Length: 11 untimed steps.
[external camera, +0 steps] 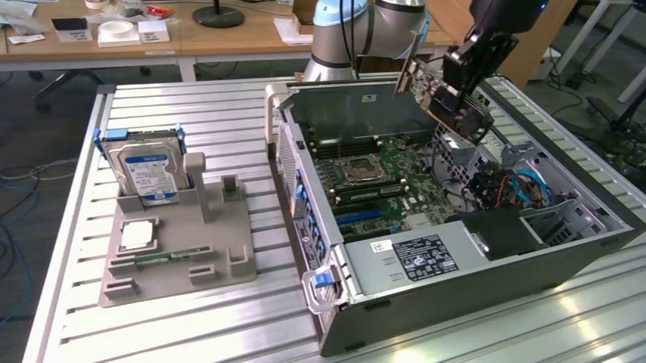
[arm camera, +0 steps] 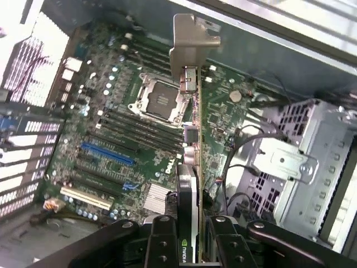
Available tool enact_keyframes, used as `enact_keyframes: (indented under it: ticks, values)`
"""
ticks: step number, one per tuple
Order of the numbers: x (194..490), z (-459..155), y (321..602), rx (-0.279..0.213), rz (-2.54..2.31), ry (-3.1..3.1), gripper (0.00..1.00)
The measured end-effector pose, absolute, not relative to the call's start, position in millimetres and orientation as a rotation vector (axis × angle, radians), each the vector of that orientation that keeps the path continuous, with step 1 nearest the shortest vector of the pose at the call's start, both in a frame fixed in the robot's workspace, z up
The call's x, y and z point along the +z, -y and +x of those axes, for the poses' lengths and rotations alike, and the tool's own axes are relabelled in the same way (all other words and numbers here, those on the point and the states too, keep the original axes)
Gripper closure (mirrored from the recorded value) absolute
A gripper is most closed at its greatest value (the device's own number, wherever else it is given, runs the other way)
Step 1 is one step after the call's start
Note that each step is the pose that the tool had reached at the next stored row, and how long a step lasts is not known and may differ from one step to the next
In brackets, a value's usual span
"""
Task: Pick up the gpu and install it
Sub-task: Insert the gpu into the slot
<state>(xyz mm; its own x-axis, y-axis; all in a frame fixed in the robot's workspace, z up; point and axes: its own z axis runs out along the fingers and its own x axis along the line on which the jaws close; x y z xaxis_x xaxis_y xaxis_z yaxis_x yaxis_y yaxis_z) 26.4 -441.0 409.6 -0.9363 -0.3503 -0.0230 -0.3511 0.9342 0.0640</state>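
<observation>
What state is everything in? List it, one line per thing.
gpu: held edge-on above the motherboard, not seated.
gripper: shut on the gpu.
computer case: lying on its side, open.
blue slot: empty.
hard drive: upright in the grey holder.
memory stick: on its long edge in the grey holder.

The place was a robotics lab. A ribbed aluminium workbench (external camera: 181, 333) took up most of the frame. At top centre a robot arm (external camera: 353, 38) rose behind it, carrying the gpu (external camera: 444, 98) above an open computer case (external camera: 485, 295) on the right. At the left, a grey moulded fixture (external camera: 192, 249) held a hard drive (external camera: 147, 172) upright. Wooden desks (external camera: 202, 38) ran along the top, with a tape roll (external camera: 117, 28) and a black lamp base (external camera: 218, 15). Cables (external camera: 20, 181) lay on the floor at the left edge.
</observation>
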Motion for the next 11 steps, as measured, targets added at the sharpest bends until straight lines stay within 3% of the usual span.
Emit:
enact_keyframes:
  ticks: [11]
  values:
    - [408.7,26.4,441.0,0.106,-0.862,-3.014,0.73]
